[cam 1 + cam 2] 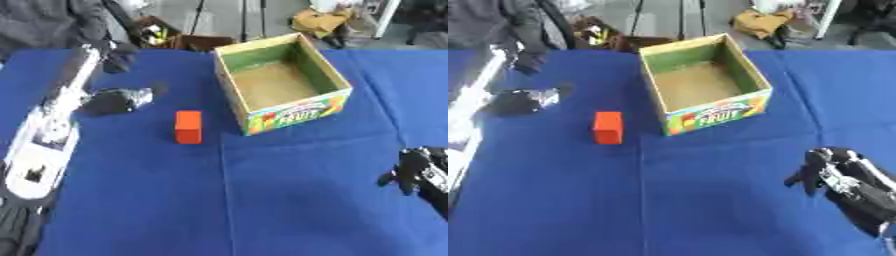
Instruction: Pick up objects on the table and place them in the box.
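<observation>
One orange rectangular block (188, 127) is seen on the blue tablecloth (262, 200), just left of one open cardboard fruit box (282, 82). The left hand (118, 100) is held left of the block, apart from it; its fingers are spread open. The right hand (824, 172) is kept well apart, fingers curled, holding nothing.

Blue-clothed table (289, 200) bears orange block (188, 127) beside open box (282, 82).
</observation>
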